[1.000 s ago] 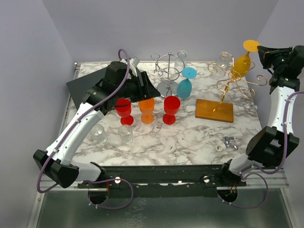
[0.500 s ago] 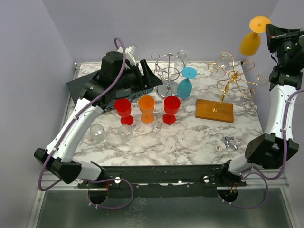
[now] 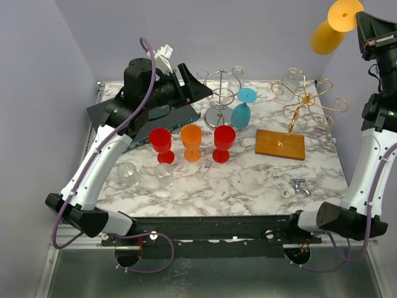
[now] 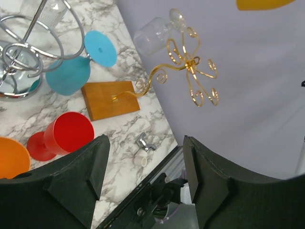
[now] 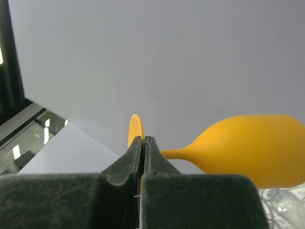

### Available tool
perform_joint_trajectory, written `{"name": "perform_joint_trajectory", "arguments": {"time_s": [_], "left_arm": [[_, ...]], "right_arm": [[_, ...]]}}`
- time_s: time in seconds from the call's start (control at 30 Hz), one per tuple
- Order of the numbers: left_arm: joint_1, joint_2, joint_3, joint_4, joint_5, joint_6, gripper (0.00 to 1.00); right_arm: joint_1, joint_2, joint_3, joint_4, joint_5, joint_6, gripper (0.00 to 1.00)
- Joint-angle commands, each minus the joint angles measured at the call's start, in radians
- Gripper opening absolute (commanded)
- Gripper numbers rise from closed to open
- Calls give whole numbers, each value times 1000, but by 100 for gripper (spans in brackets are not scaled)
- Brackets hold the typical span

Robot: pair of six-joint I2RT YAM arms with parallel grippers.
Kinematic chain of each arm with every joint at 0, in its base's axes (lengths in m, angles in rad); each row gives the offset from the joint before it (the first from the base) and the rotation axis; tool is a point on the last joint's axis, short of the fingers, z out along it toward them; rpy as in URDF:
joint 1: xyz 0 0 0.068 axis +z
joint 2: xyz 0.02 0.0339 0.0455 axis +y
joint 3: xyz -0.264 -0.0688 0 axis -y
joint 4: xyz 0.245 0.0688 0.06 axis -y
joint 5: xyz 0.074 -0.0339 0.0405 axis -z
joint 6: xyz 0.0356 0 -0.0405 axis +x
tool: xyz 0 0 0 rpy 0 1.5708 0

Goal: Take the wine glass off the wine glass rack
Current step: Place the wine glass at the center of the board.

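While the gold rack (image 3: 308, 99) carried a clear glass (image 3: 289, 82) and the chrome rack (image 3: 221, 96) a blue glass (image 3: 242, 112), the yellow wine glass (image 3: 327, 37) hung high above the marbled counter (image 3: 248, 180) against the lavender wall. Its foot was tilted, bowl leftward, and pinched in the right jaws. The left jaws stood wide and empty.

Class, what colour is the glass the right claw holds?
The wine glass is yellow; right wrist view.
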Motion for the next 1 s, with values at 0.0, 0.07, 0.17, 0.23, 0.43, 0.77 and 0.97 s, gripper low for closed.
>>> {"name": "perform_joint_trajectory", "arguments": {"time_s": [0.0,0.07,0.17,0.23,0.43,0.77,0.97], "left_arm": [[30,-4,-13,150,77,-42,70],[43,-8,-33,195,94,-57,70],[67,-14,-71,273,131,-87,70],[81,-19,-100,331,153,-110,70],[178,-55,-272,638,261,-264,71],[301,-76,-466,1097,368,-528,73],[306,-56,-474,1229,374,-611,73]], "right_arm": [[32,-31,-21,-16,-179,108,1],[83,-55,-65,35,-190,141,1],[218,-50,-71,42,-172,138,1],[322,-31,-75,55,-149,137,1],[530,19,-89,136,-89,185,1],[716,86,-162,288,-8,315,1],[774,119,-197,371,-4,397,1]]}}
